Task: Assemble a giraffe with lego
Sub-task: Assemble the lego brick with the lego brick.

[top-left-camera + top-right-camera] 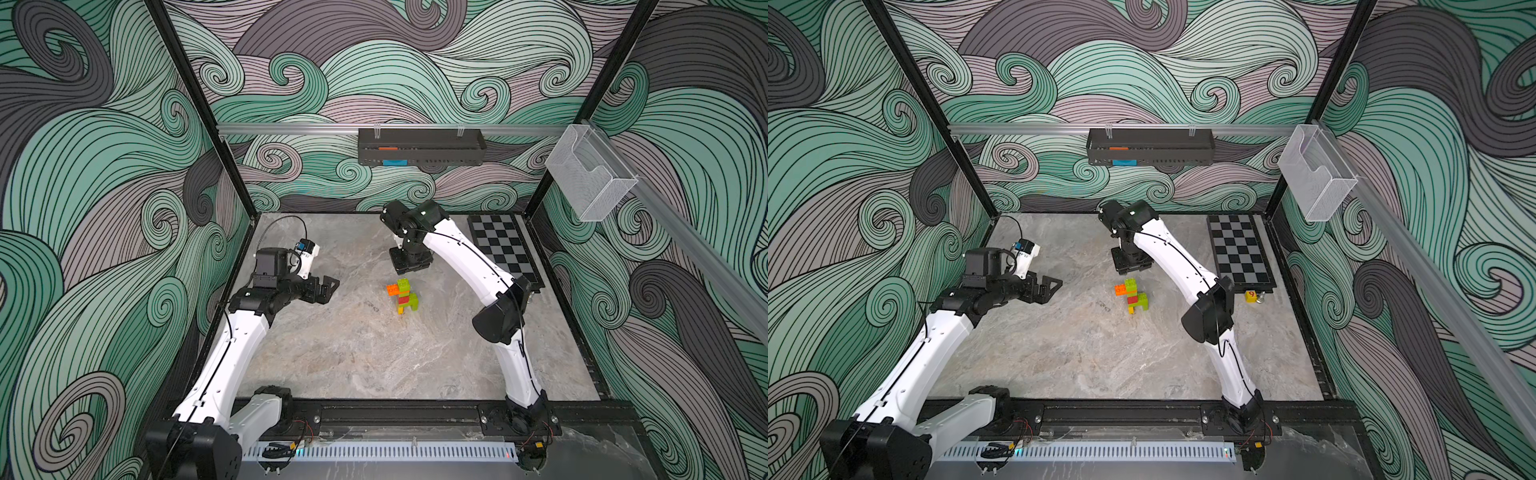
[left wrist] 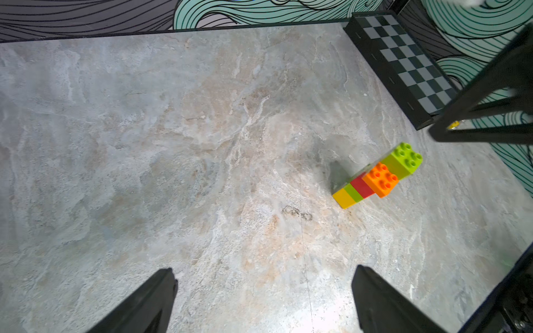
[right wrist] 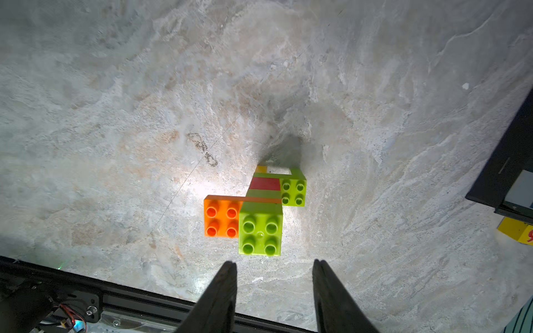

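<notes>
giraffe (image 1: 402,296): standing upright mid-table (image 1: 332,353), between the arms, on its own, nothing touching it
build: looks complete; one loose yellow number block in view, by the chessboard
left gripper (image 2: 265,272): jaws spread wide, empty, well apart from the giraffe, aimed roughly at it
right gripper (image 3: 274,263): jaws parted, nothing between them, hanging just above the top green brick (image 3: 260,230)
shape: yellow and green legs, green body with bare studs at the back, red/green striped neck, long orange brick (image 3: 221,217) sticking out to one side under the top green brick
material: hard glossy plastic, square edges, round studs on top; table is a matte stone-look slab
handling (my read): light, stiff, sides slick; joints are press-fit only, so a side load could pop the neck; tall with a small footprint and an overhanging head, so likely tippy
grip point (my read): flat opposite faces of the body or lower neck, squeeze square-on; avoid the orange overhang and the studs
nearby: chessboard (image 1: 500,249) at the far right edge, well clear
</notes>
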